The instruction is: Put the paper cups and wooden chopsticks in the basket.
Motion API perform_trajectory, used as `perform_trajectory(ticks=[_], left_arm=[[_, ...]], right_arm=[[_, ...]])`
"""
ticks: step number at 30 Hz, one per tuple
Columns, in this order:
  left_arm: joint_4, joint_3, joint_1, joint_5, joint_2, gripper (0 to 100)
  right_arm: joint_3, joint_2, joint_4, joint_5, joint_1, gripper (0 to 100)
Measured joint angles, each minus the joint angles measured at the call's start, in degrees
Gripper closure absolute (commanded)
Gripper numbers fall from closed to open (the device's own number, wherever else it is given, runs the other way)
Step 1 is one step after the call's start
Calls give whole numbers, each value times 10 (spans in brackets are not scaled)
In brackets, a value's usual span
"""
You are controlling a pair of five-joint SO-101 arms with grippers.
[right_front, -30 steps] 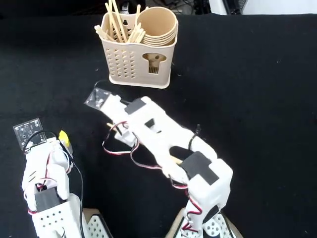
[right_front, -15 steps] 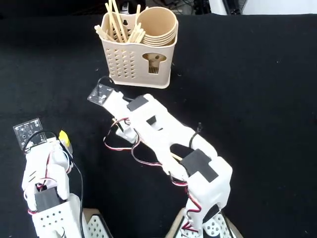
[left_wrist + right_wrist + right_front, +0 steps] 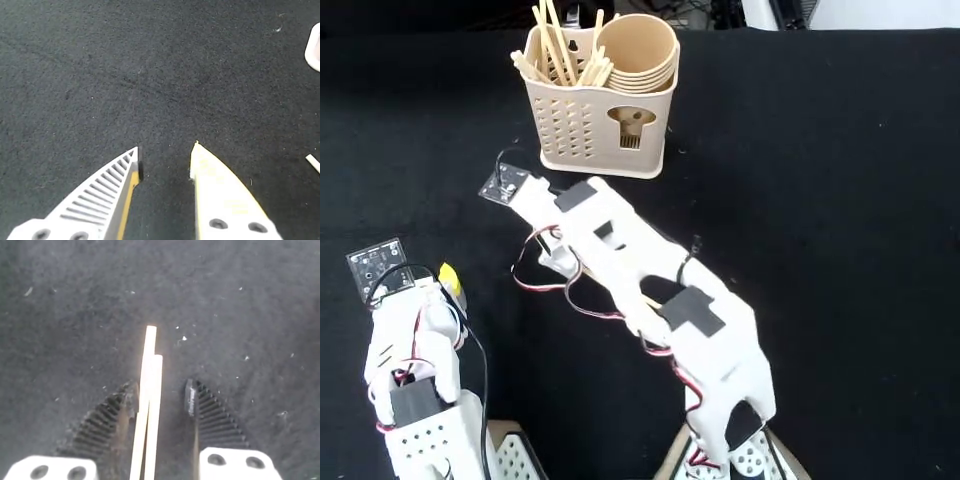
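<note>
From the high view, the basket (image 3: 595, 135) stands at the far side of the black surface (image 3: 820, 250). A stack of paper cups (image 3: 638, 50) fills one compartment, and a bundle of chopsticks (image 3: 558, 45) stands upright in the other. The right arm (image 3: 620, 260) stretches diagonally toward the basket, its wrist stopping just short of the basket's near wall. The left arm (image 3: 415, 350) sits folded at the near edge, well apart from the basket.

In the left wrist view, the left end effector (image 3: 166, 152) hangs over bare surface with its two fingers spread and nothing between them.

In the right wrist view, the right end effector (image 3: 160, 387) straddles two loose chopsticks (image 3: 152, 360). They lie side by side, touching each other. Their long axis runs parallel to the fingers, and their tips reach just past the fingertips. The fingers are parted: the sticks sit against one finger, with a clear gap to the other, so they do not look clamped.

The right arm is plainly the nearer one. Because the sticks lie lengthwise rather than crosswise, closing would probably pinch them along their sides.
</note>
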Motion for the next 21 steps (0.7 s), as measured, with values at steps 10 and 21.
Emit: perform_trajectory(ticks=[10, 21], left_arm=[[0, 0, 0, 0, 0, 816], [0, 0, 0, 0, 0, 816]], right_arm=[[-44, 24, 42, -1, 0, 985], [-35, -85, 77, 0, -2, 987]])
